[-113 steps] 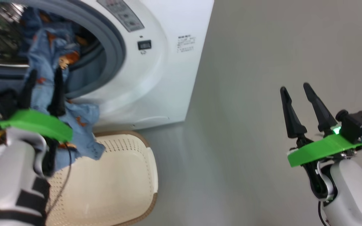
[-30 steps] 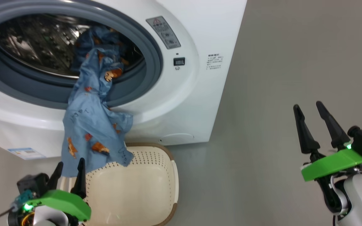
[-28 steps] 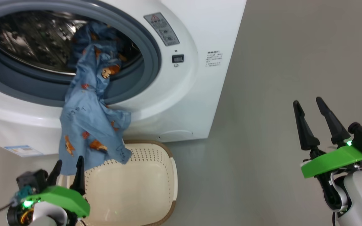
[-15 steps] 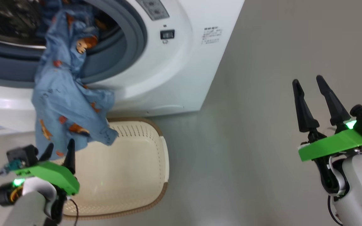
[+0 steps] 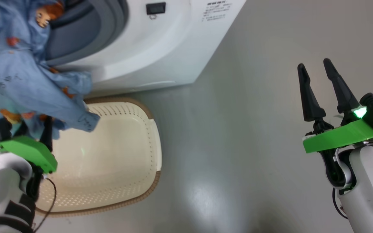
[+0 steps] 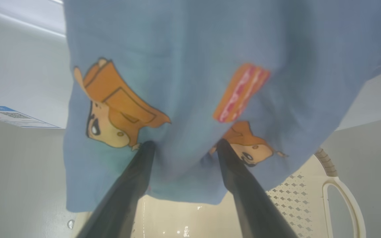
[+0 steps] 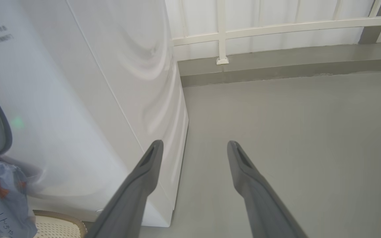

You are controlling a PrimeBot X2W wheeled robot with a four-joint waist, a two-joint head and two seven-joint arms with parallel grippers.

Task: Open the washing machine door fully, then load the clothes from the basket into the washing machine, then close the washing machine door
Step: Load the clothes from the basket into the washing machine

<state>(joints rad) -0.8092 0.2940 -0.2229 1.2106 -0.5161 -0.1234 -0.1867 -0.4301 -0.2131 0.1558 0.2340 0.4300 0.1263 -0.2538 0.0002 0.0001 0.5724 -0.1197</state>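
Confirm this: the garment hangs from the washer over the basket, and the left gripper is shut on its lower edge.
One thing is wrong. The left gripper is open, not shut: the left wrist view shows its two fingers spread apart at the garment's lower edge. The rest holds: the garment hangs from the washer over the basket.

The left jaws have moved down, tips now against the hem of the hanging clothes (image 5: 28, 87).

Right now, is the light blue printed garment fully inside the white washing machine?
No: the light blue printed garment hangs out of the white washing machine, down over the cream perforated basket.
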